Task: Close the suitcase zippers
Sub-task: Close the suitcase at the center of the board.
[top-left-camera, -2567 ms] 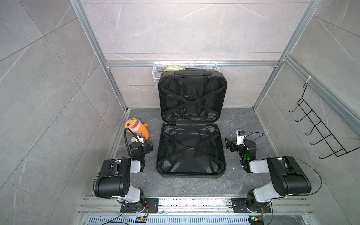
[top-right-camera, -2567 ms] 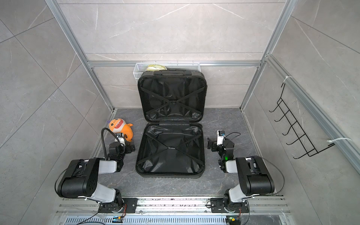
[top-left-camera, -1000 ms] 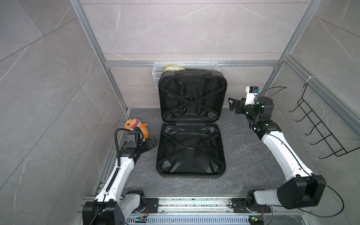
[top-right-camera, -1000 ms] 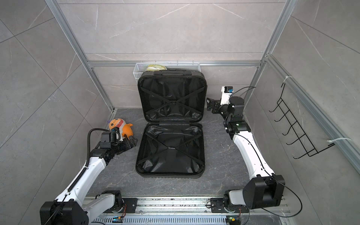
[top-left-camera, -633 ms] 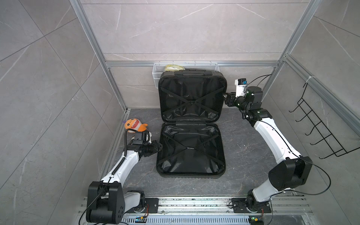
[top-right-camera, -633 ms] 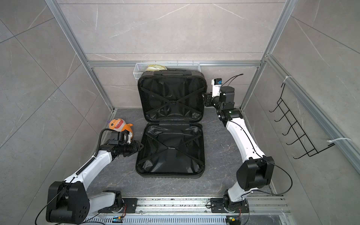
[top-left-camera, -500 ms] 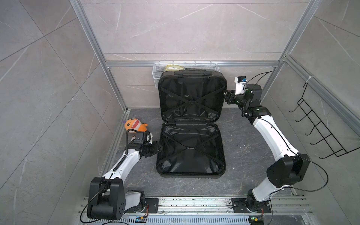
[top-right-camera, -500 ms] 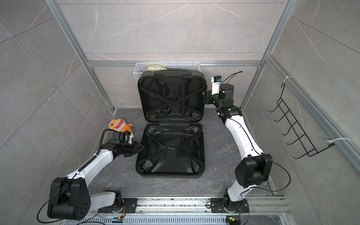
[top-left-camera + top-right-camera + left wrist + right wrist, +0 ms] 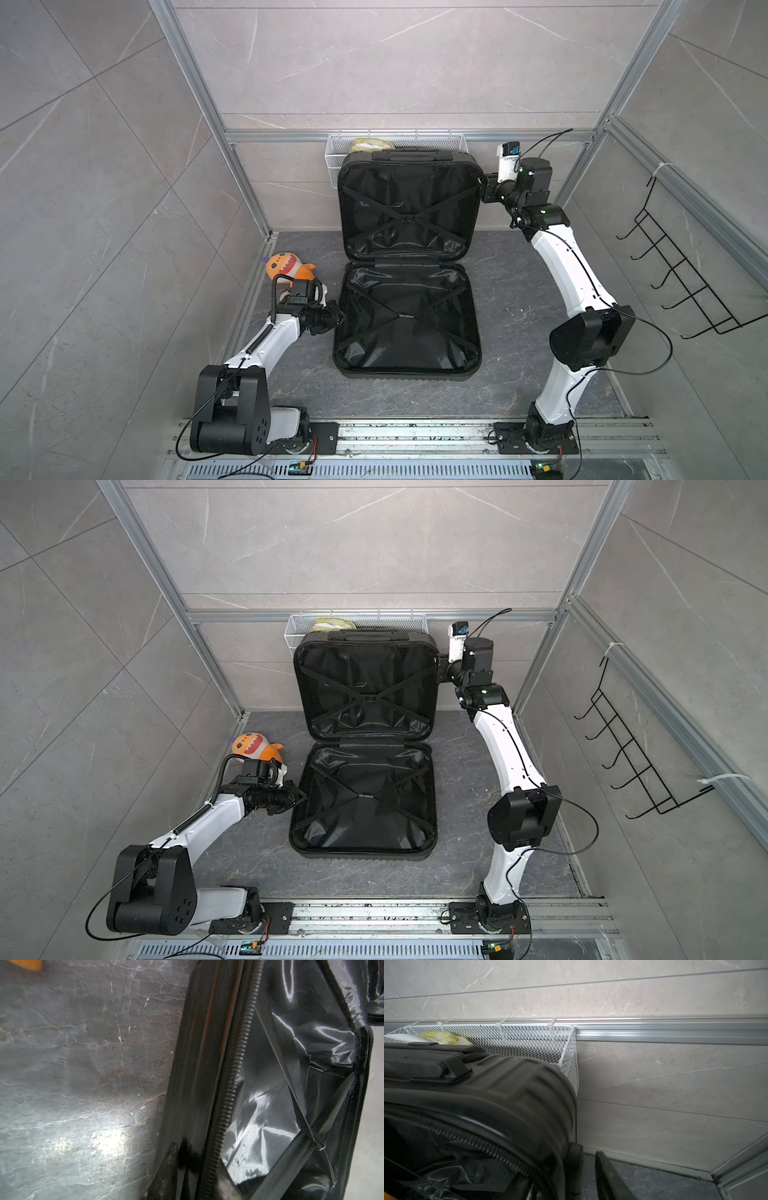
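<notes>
The black suitcase lies open in both top views: its lower half is flat on the floor and its lid stands upright against the back wall. The zippers show as a toothed track along the rim; no pull tab is visible. My left gripper is at the lower half's left rim, its fingers shut on the rim and track. My right gripper is at the lid's upper right edge. One right finger stands a small gap off the shell; the other is hidden.
An orange plush toy lies on the floor just behind my left wrist. A white mesh basket hangs on the back wall behind the lid. A black wire rack sticks out from the right wall. Aluminium frame posts stand in the corners.
Both arms came up from folded at the front. The left reached the lower half's left rim and closed on it. The right rose to the lid's upper right edge, its jaws narrowing.
</notes>
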{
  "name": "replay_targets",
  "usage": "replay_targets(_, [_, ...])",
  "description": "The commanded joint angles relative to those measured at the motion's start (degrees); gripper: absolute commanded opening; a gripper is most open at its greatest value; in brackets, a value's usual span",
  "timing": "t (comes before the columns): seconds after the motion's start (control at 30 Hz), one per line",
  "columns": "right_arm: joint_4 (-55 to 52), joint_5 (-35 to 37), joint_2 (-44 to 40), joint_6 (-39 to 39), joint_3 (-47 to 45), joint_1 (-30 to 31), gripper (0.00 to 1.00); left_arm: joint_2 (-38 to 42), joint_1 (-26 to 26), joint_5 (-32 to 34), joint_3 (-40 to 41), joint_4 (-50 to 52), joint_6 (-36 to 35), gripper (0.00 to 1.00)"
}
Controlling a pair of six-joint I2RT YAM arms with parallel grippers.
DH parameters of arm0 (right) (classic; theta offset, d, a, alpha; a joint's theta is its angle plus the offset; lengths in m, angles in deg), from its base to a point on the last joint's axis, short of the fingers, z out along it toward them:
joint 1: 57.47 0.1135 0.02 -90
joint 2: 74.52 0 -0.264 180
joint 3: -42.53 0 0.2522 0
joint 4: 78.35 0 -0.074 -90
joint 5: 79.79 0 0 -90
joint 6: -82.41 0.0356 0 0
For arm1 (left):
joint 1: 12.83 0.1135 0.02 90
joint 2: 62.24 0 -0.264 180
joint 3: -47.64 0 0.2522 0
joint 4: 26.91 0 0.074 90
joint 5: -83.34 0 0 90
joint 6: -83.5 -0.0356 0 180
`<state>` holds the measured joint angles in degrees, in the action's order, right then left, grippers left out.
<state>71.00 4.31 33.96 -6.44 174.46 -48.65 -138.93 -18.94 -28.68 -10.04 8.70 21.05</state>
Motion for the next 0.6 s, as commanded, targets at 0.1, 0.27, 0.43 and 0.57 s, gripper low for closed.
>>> replay_targets(0.1, [-3.31, -0.36, 2.94, -1.87, 4.87, 0.31, 0.38, -2.54, -0.72, -2.85, -1.56, -4.21, 3.16, 0.16])
replay_targets(0.27, [-3.41, -1.73, 3.15, -2.55, 5.67, 0.45, 0.27, -3.29, -0.92, -2.43, -1.44, -5.6, 4.44, 0.14])
replay_targets(0.43, [-3.69, -2.26, 1.72, -4.29, 5.53, 1.28, 0.09, -3.6, -1.51, -1.46, -0.53, -9.21, 8.46, 0.13])
replay_targets(0.57, [-3.3, -2.8, -0.94, -5.68, 3.54, 2.2, 0.0, -3.39, -2.41, 1.71, 0.3, -11.14, 12.03, 0.12])
